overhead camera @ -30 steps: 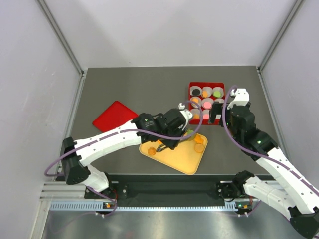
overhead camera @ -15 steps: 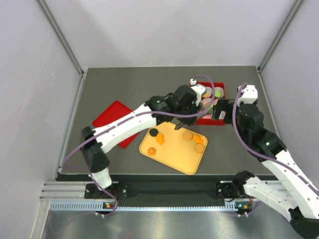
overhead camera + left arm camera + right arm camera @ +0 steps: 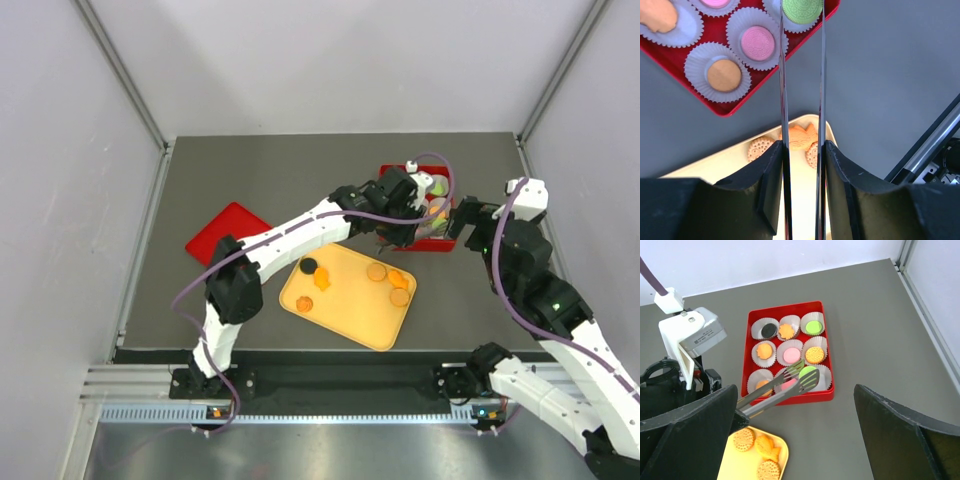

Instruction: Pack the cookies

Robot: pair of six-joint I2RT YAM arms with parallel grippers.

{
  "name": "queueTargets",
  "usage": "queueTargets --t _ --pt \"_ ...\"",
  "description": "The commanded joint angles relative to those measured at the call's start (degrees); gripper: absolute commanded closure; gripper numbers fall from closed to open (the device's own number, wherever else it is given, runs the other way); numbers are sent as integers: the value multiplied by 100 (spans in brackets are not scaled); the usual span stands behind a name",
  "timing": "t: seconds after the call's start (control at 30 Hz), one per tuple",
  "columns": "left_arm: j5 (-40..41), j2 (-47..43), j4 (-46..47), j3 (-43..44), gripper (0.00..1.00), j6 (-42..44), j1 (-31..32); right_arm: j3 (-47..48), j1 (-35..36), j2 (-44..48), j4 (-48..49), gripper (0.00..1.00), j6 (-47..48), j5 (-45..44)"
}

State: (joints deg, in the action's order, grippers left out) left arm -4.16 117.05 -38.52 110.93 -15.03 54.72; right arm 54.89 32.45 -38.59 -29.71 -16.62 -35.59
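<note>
The placing step is judged in hand: a green cookie is seen between the tips of the tongs, over the red box's corner paper cup. The tongs are clamped by the left gripper, while the right gripper is spread wide, empty. Next, the squeeze must be eased.

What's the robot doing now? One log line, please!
left gripper: shut on tongs | tongs: green cookie between tips, over red box | right gripper: open, empty | yellow tray: cookies waiting

No text, label or number can be read anywhere.
</note>
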Motion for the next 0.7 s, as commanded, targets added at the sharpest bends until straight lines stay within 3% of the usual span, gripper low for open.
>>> queueTargets --t 0.0,0.67 --pt "-208 54 363 297 61 70 -40 206 -63 53 45 0 45 -185" --pt "-427 362 521 280 61 26 -128 127 -63 62 36 0 71 -97"
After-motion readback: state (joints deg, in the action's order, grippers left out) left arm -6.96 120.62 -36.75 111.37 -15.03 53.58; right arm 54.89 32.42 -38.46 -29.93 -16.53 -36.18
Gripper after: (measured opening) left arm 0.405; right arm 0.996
